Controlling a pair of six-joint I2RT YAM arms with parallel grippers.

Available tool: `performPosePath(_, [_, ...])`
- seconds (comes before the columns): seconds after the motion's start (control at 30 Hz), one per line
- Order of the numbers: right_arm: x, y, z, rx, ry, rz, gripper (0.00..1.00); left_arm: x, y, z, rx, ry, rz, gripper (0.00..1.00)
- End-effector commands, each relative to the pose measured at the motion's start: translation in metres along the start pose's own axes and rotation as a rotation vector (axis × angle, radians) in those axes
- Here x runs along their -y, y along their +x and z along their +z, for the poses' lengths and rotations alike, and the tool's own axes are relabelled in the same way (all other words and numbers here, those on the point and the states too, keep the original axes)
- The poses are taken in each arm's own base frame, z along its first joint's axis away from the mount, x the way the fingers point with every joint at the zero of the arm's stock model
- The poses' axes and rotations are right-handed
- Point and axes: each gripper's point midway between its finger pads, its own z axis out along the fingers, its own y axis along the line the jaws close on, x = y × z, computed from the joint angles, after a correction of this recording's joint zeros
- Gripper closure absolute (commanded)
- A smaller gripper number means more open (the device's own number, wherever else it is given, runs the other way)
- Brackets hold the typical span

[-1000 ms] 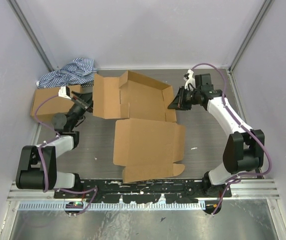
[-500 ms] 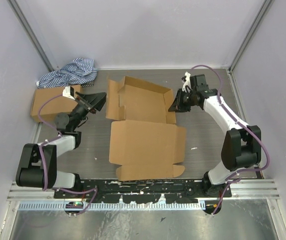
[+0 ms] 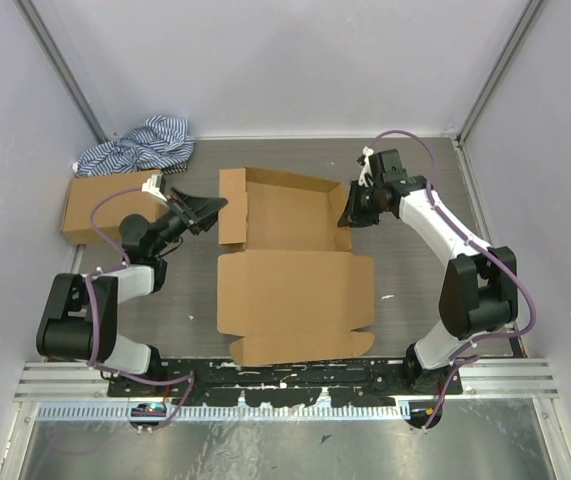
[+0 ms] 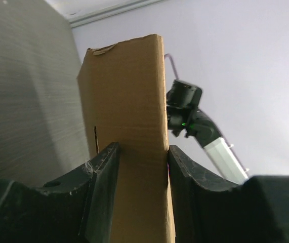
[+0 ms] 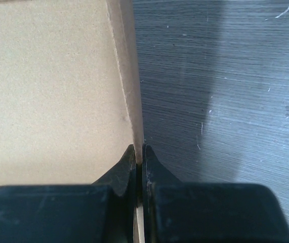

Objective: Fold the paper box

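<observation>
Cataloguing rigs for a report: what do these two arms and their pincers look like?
Both arms have white links and black joints: left arm, right arm. A purple cable loops along each. The left pincer and right pincer are black.

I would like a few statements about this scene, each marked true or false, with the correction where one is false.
1. The right gripper pinches the right wall of the paper box. True.
2. The striped cloth lies on the paper box. False: it lies in the far left corner, behind the smaller box.
3. The left gripper is at the left flap. True.
4. The lid is closed. False: it lies open and flat, toward the arms.
</observation>
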Motion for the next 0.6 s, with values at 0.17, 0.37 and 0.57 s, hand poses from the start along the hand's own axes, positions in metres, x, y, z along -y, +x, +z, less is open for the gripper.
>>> performPosePath(0.17, [-0.007,-0.011,0.002,0.039,0.083,-0.052,0.99,-0.044,0.03,-0.007,-0.16,-0.283,0.179,0.51])
performPosePath(0.37, [-0.008,0.0,0.014,0.017,0.152,-0.084,0.99,-0.063,0.038,-0.014,-0.201,-0.398,0.249,0.52])
performPosePath(0.57, [-0.008,0.006,0.02,-0.002,0.171,-0.092,0.99,-0.073,0.042,-0.019,-0.209,-0.42,0.245,0.52])
